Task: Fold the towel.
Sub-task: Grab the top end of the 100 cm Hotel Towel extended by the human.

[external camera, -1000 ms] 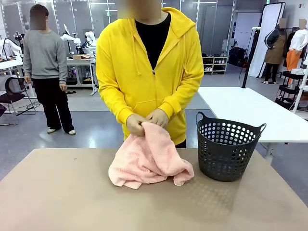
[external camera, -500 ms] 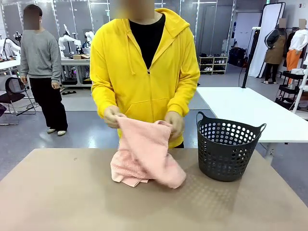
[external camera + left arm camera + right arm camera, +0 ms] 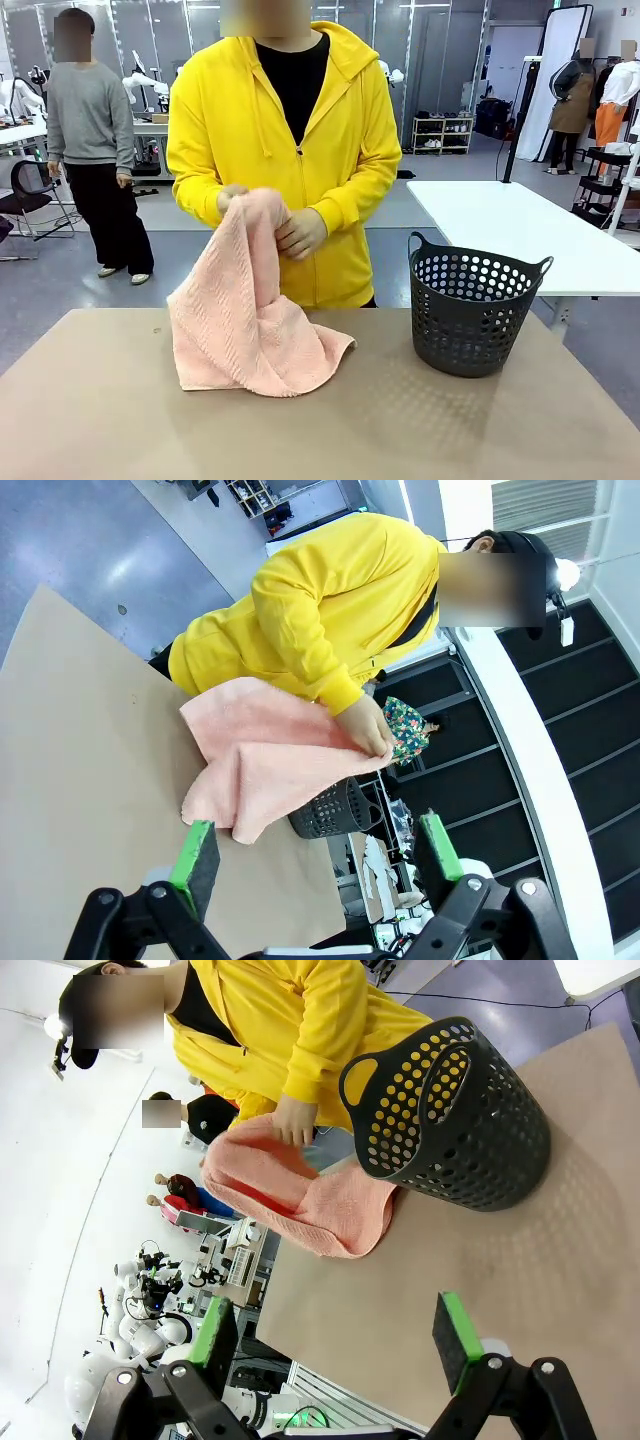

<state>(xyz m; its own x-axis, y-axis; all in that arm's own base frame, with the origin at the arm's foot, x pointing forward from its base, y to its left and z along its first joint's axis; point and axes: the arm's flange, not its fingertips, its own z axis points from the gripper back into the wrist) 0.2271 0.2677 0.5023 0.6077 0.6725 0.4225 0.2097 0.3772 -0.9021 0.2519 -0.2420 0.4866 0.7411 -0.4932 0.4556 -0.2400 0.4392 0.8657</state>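
nearest the cameras, the left gripper (image 3: 317, 852) and the right gripper (image 3: 335, 1332) each hang above the tan table (image 3: 450, 430), jaws spread wide with nothing between them. farther across, the pink towel (image 3: 245, 325) drapes down with its lower part bunched on the table, apart from the dark grey basket (image 3: 470, 310) standing upright at its side. at the far edge a person in a yellow hoodie (image 3: 250, 130) pinches the towel's upper end in both hands (image 3: 300, 232), lifted to chest height
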